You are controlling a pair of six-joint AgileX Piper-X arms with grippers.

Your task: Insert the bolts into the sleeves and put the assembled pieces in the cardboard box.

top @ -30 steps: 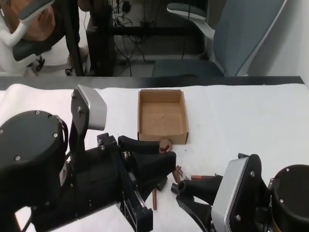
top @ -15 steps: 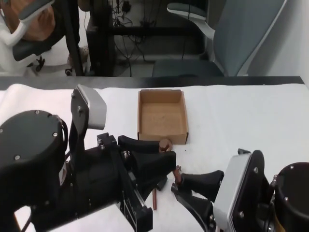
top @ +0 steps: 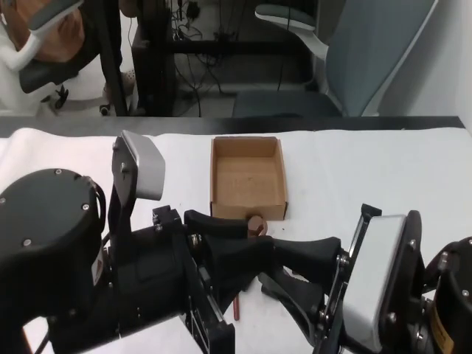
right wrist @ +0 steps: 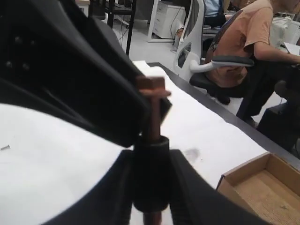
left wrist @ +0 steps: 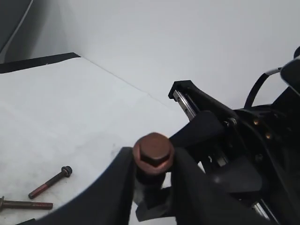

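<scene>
My left gripper (left wrist: 152,164) is shut on a copper-coloured bolt (left wrist: 153,151), whose hex head stands up between the fingers. In the high view that bolt (top: 255,223) hangs just in front of the cardboard box (top: 248,177), at the tip of the left gripper (top: 253,230). My right gripper (right wrist: 150,161) is shut on a black sleeve (right wrist: 150,178). The bolt's shank (right wrist: 153,119) runs down into the sleeve's top. Both grippers meet tip to tip over the bench's middle, with the right gripper (top: 271,259) reaching in from the lower right.
Two loose bolts (left wrist: 48,183) (left wrist: 26,205) lie on the white cloth near the left gripper, and one more loose bolt (top: 237,307) lies between the arms. The box (right wrist: 262,185) stands open with nothing visible inside. Office chairs and a seated person are beyond the bench's far edge.
The right arm has risen and swung left with its sleeve until it meets the bolt in the left gripper. It now hides some of the loose bolts on the cloth. The left arm barely moved.
</scene>
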